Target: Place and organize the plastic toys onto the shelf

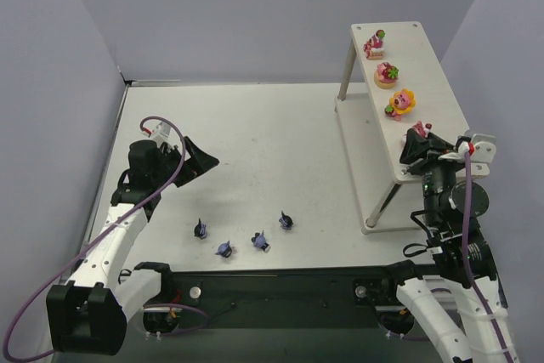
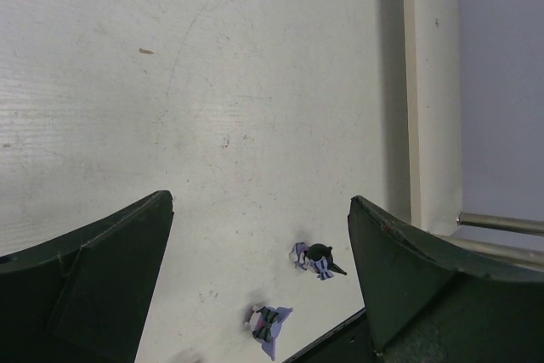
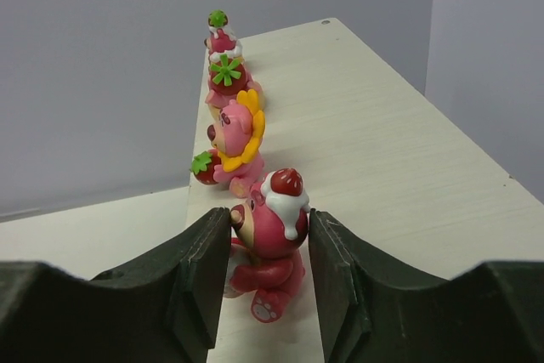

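The off-white shelf (image 1: pixel 427 82) stands at the far right. Three pink and yellow toys (image 1: pixel 387 75) sit in a row on its top board. My right gripper (image 1: pixel 418 138) is at the near end of that row, opening around a fourth, a pink-red bear toy (image 3: pixel 274 231) with a strawberry on its head; its feet rest on the top board (image 3: pixel 391 150). Both fingers touch the bear's head. Several dark blue-purple toys (image 1: pixel 260 241) lie on the table near the front. My left gripper (image 1: pixel 202 161) is open and empty, above the table to their left; two of them (image 2: pixel 319 259) show below it.
Grey walls close in the table on the left, back and right. The shelf's lower board (image 2: pixel 433 82) and slim legs (image 1: pixel 348 65) stand at the table's right side. The black base rail (image 1: pixel 280 282) runs along the near edge.
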Available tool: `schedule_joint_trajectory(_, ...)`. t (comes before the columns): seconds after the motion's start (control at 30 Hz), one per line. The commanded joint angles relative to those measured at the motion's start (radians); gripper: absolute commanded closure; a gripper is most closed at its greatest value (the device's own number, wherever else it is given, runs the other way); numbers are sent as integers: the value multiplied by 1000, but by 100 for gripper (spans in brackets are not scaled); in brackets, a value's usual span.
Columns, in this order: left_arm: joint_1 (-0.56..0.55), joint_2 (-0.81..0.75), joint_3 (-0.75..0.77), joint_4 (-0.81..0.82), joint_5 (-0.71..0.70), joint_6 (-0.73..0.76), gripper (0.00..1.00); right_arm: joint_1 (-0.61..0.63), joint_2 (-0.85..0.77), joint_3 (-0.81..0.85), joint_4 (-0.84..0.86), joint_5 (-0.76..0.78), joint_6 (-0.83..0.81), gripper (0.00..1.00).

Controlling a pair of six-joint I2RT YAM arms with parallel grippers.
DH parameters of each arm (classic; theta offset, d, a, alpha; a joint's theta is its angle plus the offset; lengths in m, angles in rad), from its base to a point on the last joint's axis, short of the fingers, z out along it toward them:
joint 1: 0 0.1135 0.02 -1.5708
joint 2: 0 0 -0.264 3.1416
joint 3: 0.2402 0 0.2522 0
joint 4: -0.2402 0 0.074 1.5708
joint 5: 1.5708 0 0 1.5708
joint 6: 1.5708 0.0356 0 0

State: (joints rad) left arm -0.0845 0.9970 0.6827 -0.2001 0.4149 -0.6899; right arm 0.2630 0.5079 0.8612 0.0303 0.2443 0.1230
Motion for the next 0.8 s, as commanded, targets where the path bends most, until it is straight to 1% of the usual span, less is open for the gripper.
schedule_joint_trajectory(0.0, -3, -6, 12, 8, -16, 18, 6, 25, 17, -10, -170, 55, -22, 58)
schedule_joint_trajectory(0.33, -1, -11, 11, 5, -21, 18, 6, 39, 12, 27, -228, 89, 16, 52)
schedule_joint_trajectory(0.77, -4, -17, 11, 5, -21, 20, 6, 41, 21, 97, -279, 78, 35, 39)
